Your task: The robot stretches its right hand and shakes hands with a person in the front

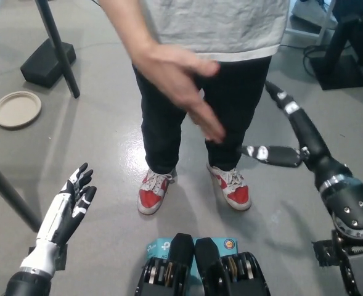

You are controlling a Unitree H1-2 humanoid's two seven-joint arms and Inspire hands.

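A person in a grey shirt and black trousers (169, 123) stands right in front of me, on red and white shoes (153, 188). The person's hand (178, 80) hangs open in mid-air, fingers slanting down to the right, touching nothing. My black right hand (295, 139) is at the right, open with its fingers spread wide, and a gap separates it from the person's hand. My white left hand (70, 200) rests at the lower left, open, fingers pointing up.
A round beige plate (16, 108) lies on the grey floor at the left. A black stand with a slanted pole (55, 40) is at the upper left. A dark bar (8, 191) crosses the left edge. Office chair bases (344, 55) sit at the upper right.
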